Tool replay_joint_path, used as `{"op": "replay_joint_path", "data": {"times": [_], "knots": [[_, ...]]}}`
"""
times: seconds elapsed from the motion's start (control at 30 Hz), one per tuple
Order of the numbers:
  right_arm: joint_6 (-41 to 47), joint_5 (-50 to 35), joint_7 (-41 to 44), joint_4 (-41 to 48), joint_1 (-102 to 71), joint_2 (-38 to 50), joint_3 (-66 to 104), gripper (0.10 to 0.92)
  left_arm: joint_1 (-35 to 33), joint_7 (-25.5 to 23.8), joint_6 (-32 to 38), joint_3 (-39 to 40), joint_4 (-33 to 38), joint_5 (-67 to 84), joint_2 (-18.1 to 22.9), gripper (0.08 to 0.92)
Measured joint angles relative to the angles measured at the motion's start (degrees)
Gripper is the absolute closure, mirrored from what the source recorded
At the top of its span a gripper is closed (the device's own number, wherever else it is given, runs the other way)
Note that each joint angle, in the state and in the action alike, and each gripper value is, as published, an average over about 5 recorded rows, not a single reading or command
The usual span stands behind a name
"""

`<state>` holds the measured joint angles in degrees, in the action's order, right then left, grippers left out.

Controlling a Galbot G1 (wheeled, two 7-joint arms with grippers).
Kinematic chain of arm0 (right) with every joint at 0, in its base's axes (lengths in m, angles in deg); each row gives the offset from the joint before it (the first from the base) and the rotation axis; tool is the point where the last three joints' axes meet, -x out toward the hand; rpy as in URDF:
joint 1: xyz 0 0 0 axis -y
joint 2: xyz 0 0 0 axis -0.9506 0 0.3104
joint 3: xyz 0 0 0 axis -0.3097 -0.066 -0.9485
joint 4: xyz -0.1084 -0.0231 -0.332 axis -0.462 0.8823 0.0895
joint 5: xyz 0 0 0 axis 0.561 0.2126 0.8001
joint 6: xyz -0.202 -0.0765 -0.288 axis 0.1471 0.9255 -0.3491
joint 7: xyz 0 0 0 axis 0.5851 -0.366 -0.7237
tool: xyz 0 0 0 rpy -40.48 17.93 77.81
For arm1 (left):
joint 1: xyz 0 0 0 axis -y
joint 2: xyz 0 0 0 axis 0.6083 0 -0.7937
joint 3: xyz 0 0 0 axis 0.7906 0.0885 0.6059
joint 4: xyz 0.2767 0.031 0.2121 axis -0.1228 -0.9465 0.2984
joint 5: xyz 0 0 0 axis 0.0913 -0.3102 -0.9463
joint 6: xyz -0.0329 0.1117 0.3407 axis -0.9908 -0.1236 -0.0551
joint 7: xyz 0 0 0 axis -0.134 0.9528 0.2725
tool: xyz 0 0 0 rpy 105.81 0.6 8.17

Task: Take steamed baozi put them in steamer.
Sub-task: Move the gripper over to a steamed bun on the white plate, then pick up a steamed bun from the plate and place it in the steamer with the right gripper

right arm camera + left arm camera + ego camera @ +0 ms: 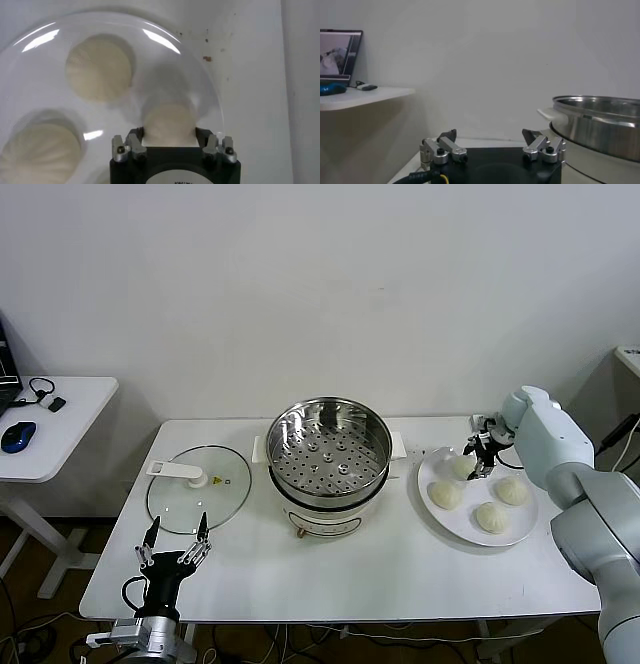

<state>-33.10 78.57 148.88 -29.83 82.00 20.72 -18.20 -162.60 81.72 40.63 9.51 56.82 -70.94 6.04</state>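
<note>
Several off-white steamed baozi lie on a white plate point(520, 529) at the right of the table. My right gripper point(480, 459) is down over the far-left one point(461, 468). In the right wrist view that baozi point(168, 122) fills the gap and both fingers stand at its sides, and the gripper point(169, 136) is closing on it while it still rests on the plate point(30, 75). Three other buns point(100, 67) point(40, 150) lie beside it. The steamer point(327, 449) stands at mid-table, its perforated tray bare. My left gripper point(175, 546) waits open at the table's front left.
The glass lid point(197, 489) with a white handle lies flat left of the steamer. The steamer's steel wall point(600, 120) rises close to my left gripper point(489, 136). A side desk point(50, 434) with a mouse stands far left.
</note>
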Motion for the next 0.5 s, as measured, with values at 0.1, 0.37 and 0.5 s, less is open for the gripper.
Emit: {"op": "replay_joint_path", "data": {"times": [0.1,0.37,0.5], "knots": [[-0.37,-0.29,0.38,-0.59,0.04,0.39,-0.26,0.354,-0.04,0.03,0.00,-0.01,-0.01,0.02,0.09,0.177],[-1.09,-4.67,2.12,-5.67,0.72,2.86,-5.23,0.382,-0.21,0.31,0.01,-0.18,0.01,0.11,0.31,0.177],[-1.15,-8.33,2.91,-10.35,1.63,5.18,-9.82,0.389,-0.42,0.56,0.05,-0.22,0.18,0.16,0.40,0.177]]}}
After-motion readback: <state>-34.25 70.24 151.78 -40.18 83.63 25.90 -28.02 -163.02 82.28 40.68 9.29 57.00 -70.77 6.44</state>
